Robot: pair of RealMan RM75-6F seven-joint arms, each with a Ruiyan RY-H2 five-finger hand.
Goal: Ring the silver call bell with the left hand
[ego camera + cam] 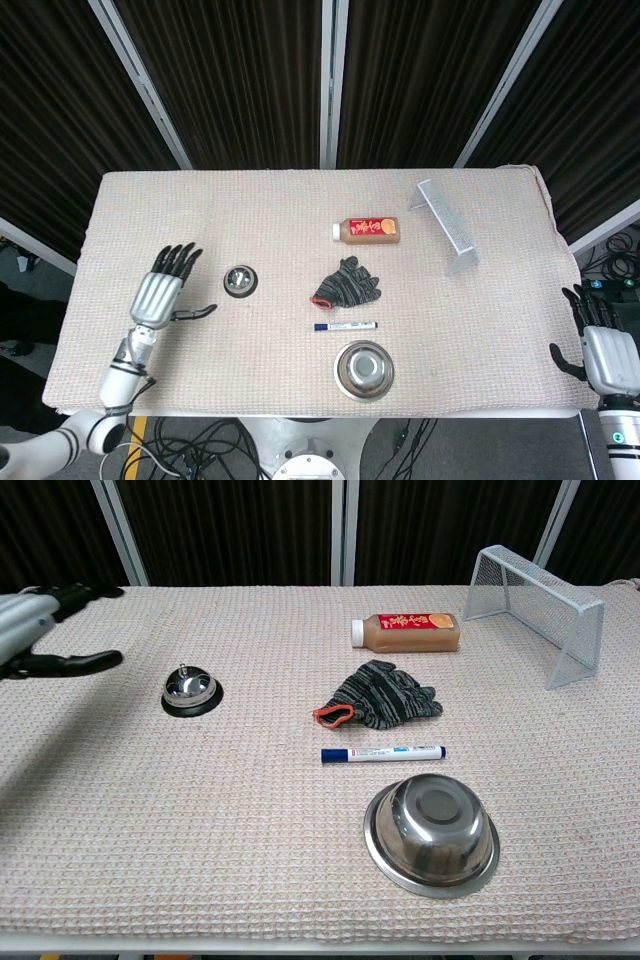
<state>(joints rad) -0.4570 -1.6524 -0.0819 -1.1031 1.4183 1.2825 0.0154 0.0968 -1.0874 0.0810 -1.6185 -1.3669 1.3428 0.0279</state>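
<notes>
Waffle-weave tablecloth (pixel 300 215) bears domed silver call bell (pixel 240 281)

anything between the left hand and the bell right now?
Nothing visible. The left hand is open, off to the left of the bell, with only bare tablecloth between them. The glove, marker and bowl all lie on the bell's far side from the hand.

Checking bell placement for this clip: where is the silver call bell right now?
In the head view the silver call bell sits on the table's left half, between the open left hand and the dark glove, touching neither.
</notes>
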